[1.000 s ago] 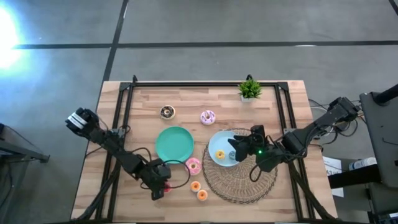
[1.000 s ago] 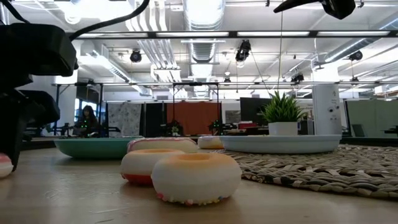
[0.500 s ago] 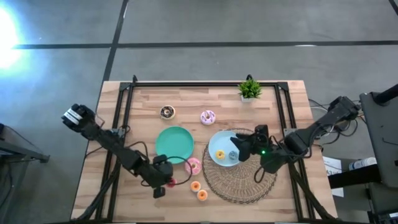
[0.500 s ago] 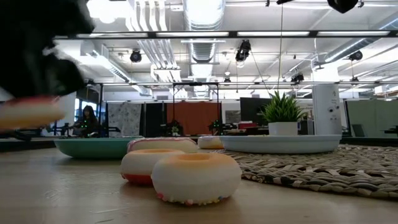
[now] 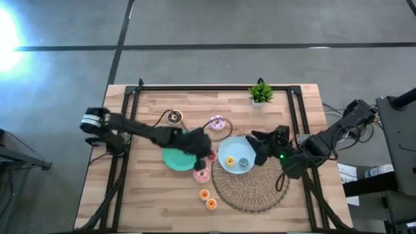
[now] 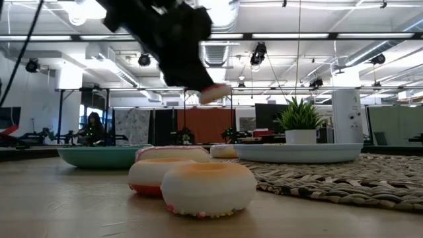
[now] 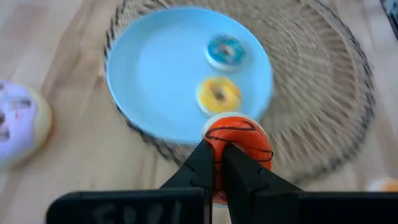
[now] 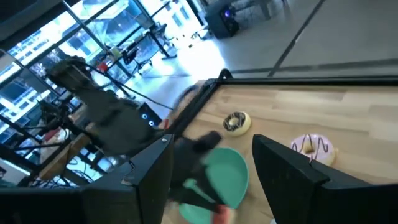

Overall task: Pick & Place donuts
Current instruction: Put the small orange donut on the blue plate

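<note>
My left gripper (image 5: 207,154) hangs above the gap between the green plate (image 5: 174,159) and the light-blue plate (image 5: 227,151), shut on a small red donut (image 7: 239,138). The light-blue plate lies on a woven mat (image 5: 253,192) and holds a yellow donut (image 7: 218,94) and a blue donut (image 7: 225,51). A pink donut (image 5: 201,174) and two small orange ones (image 5: 204,194) (image 5: 211,204) lie on the table near the front. Another pink donut (image 5: 217,122) and a dark brown one (image 5: 174,117) lie farther back. My right gripper (image 5: 259,147) stands open at the light-blue plate's right rim. My left gripper pinches the small red donut by its near rim (image 7: 219,144) between the two fingers. The fingers slant downward from the table's left. The donut (image 6: 215,92) sticks out past the fingertips, tilted and lifted well clear of the table and the plates.
A small potted plant (image 5: 260,93) stands at the far right of the table. A black frame (image 5: 214,87) runs along the table's far and side edges. The left arm (image 5: 140,133) reaches across the green plate.
My left gripper has lifted the small red donut off the table near the front left. It has swung it up, toward the far edge and to the right, across the green plate toward the light-blue plate. My right gripper has drawn back a little toward the right edge.
</note>
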{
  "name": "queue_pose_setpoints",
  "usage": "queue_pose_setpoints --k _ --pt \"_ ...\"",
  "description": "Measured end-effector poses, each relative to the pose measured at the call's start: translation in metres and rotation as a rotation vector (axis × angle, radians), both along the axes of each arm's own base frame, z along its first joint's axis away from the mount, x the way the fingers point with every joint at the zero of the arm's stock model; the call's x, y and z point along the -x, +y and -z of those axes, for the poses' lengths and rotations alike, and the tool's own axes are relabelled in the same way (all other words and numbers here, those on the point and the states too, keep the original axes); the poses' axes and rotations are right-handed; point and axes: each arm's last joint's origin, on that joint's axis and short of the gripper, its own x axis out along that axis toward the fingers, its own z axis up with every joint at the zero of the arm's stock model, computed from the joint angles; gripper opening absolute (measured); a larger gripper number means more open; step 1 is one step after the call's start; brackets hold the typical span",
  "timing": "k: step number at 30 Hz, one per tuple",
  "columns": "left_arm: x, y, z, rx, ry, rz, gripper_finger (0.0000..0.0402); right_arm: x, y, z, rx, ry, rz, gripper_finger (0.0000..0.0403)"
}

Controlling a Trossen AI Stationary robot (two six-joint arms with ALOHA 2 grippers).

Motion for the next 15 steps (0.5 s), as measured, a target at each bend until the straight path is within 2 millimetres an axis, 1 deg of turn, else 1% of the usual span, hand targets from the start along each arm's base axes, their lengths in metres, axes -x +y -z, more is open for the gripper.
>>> queue_pose_setpoints --k 2,5,11,13,15 --pt "-0.013 0.012 0.006 0.016 -0.001 0.002 0.0000 0.001 0.001 -0.005 0.017 -0.011 0.010 0.0211" --pt "-0.035 0.022 0.016 0.024 0.003 0.000 0.0000 0.003 0.003 -0.010 0.039 -0.025 0.027 0.0211" --pt "-0.072 0.023 0.031 -0.016 0.053 0.017 0.0000 0.004 0.002 -0.010 0.056 -0.026 0.044 0.0211" --pt "-0.076 0.024 0.037 -0.031 0.109 0.017 0.0000 0.004 0.003 -0.010 0.056 -0.026 0.041 0.0211" --pt "-0.081 0.024 0.040 -0.044 0.121 0.020 0.0003 0.004 0.003 -0.010 0.054 -0.027 0.040 0.0211"
